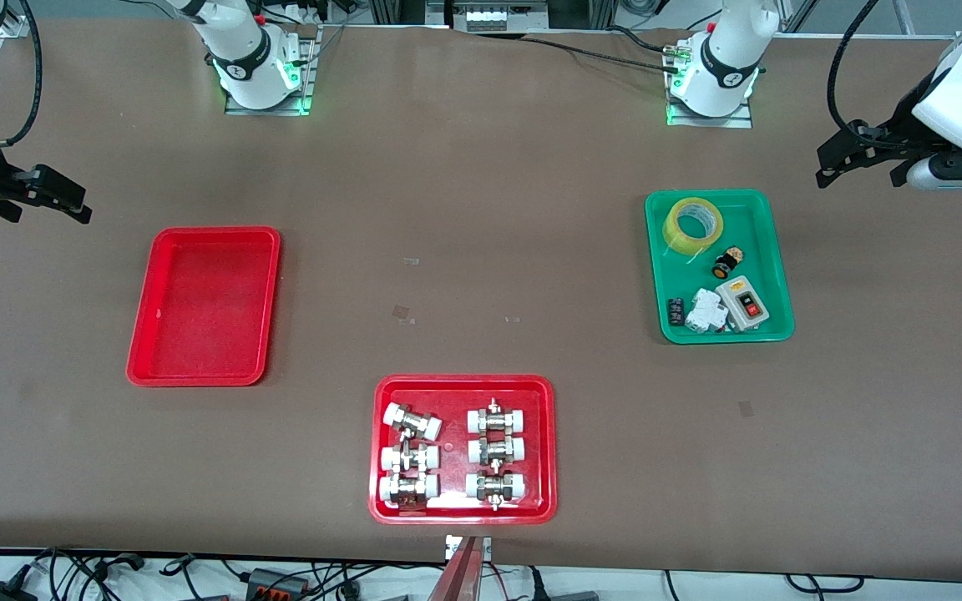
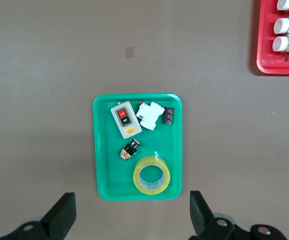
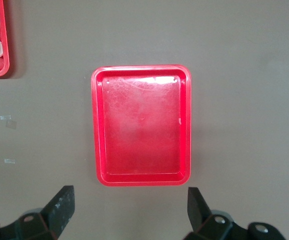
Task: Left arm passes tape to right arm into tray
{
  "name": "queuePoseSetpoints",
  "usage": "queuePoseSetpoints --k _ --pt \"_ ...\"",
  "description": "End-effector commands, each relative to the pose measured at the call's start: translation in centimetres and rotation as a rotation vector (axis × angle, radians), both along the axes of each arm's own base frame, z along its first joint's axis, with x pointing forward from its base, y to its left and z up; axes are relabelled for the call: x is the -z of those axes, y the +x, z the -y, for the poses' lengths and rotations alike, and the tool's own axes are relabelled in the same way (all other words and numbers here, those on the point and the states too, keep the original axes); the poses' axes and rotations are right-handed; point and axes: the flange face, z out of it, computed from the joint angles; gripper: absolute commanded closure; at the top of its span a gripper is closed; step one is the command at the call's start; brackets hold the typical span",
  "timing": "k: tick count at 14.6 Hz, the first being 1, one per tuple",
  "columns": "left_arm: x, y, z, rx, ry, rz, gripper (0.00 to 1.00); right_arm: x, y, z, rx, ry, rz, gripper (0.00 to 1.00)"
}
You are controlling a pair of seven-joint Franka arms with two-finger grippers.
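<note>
Nearest the front camera, a red tray of fittings (image 1: pixel 463 513) sits at the table's edge, six white-capped metal fittings (image 1: pixel 410 421) lined up in two columns inside it.

Farther back, toward the right arm's end of the table, lies the plain red tray (image 1: pixel 140 334), nothing in it but a tiny white speck on its floor. Toward the left arm's end, well apart from it, a green tray (image 1: pixel 773 250) holds the tape (image 1: pixel 693 225), which lies flat in the corner farthest from the front camera. In the same tray, nearer the camera, are a small black-and-orange button (image 1: pixel 725 265), a grey switch box (image 1: pixel 741 302) with red and black keys, a white breaker (image 1: pixel 706 313) and a small dark part (image 1: pixel 675 311).

The left gripper (image 1: pixel 861 163) hangs in the air past the green tray, at the left arm's end of the table; its wrist view looks straight down on the tray, fingers (image 2: pixel 59 217) spread wide and holding nothing. The right gripper (image 1: pixel 47 196) hovers over bare table at the right arm's end, past the plain red tray, its fingers (image 3: pixel 59 207) likewise wide apart and holding nothing.

Both bases stand along the table's farthest edge, green lights glowing at their feet.
</note>
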Motion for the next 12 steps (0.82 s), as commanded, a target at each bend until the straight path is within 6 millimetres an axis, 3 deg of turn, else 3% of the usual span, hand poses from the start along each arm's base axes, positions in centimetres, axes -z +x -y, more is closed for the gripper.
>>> queuePoseSetpoints --k 1,3,6,8,10,12 --pt "-0.5 0.4 -0.2 0.005 0.009 -0.006 0.00 -0.2 -0.6 0.0 -0.004 0.010 -0.008 0.00" --pt "-0.3 0.5 -0.2 0.008 0.009 -0.012 0.00 -0.3 -0.6 -0.1 -0.005 0.009 -0.005 0.00" --pt "2.9 0.8 0.5 0.019 0.013 -0.107 0.00 -0.5 -0.6 -0.1 -0.005 0.009 -0.002 0.00" --pt "7.4 1.6 0.7 0.021 0.009 -0.205 0.00 -0.5 -0.6 -0.1 -0.005 0.009 -0.002 0.00" --pt "13.4 1.6 1.1 0.000 -0.046 -0.314 0.00 -0.4 -0.6 -0.2 -0.005 0.011 -0.005 0.00" --pt "19.9 0.4 1.1 -0.010 -0.048 -0.385 0.00 -0.6 -0.6 -0.1 -0.004 0.005 -0.002 0.00"
